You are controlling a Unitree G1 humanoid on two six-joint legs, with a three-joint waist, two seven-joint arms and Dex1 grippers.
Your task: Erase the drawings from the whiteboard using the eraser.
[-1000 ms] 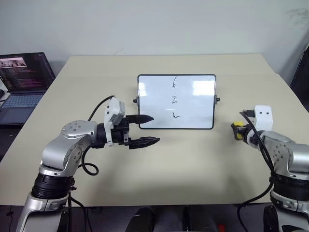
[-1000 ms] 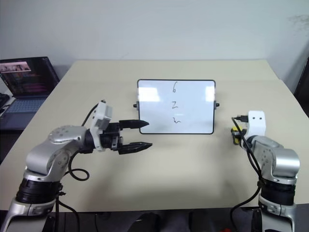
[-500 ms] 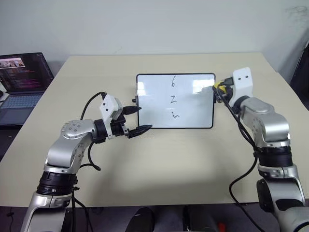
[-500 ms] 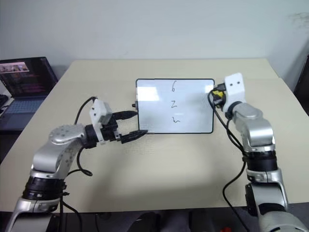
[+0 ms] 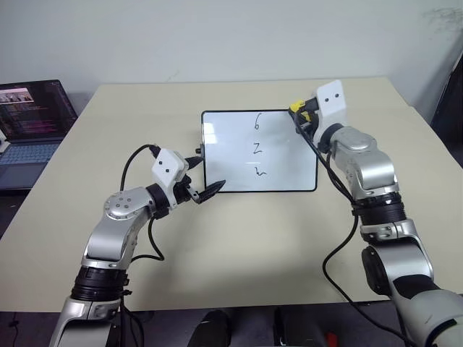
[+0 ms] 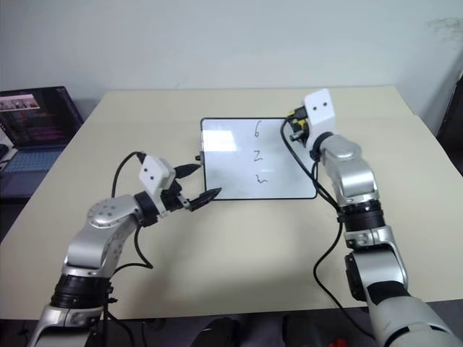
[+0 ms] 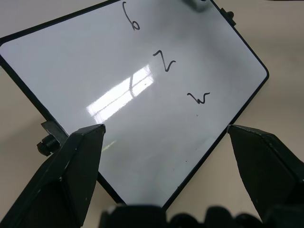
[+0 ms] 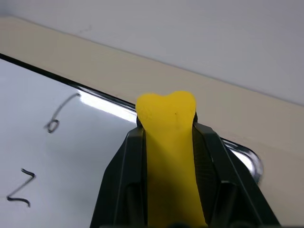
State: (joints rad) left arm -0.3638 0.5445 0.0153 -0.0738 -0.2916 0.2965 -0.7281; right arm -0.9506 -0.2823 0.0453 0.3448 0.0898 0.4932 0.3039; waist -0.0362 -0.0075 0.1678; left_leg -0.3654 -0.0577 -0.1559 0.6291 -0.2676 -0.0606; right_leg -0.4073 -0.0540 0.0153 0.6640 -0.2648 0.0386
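The whiteboard (image 5: 228,148) stands propped in the middle of the beige table, and the drawings (image 5: 259,148) form a column of three black squiggles on it. My right gripper (image 5: 299,113) is shut on the yellow eraser (image 5: 296,107), held just above the board's upper right corner. In the right wrist view the eraser (image 8: 170,137) sticks out between the fingers, over the board's top edge, with the top squiggle (image 8: 56,119) beside it. My left gripper (image 5: 210,175) is open at the board's lower left corner, its fingers (image 7: 76,166) spread either side of the board's near corner.
An open laptop (image 5: 32,119) sits on a separate surface at the far left. Bare table (image 5: 253,238) stretches in front of the board and to its right. Black cables hang from both wrists. A pale wall stands behind the table.
My right arm has swung up and left with the eraser, from low at the table's right to the board's upper right corner. The left gripper has edged forward to the board's lower left corner.
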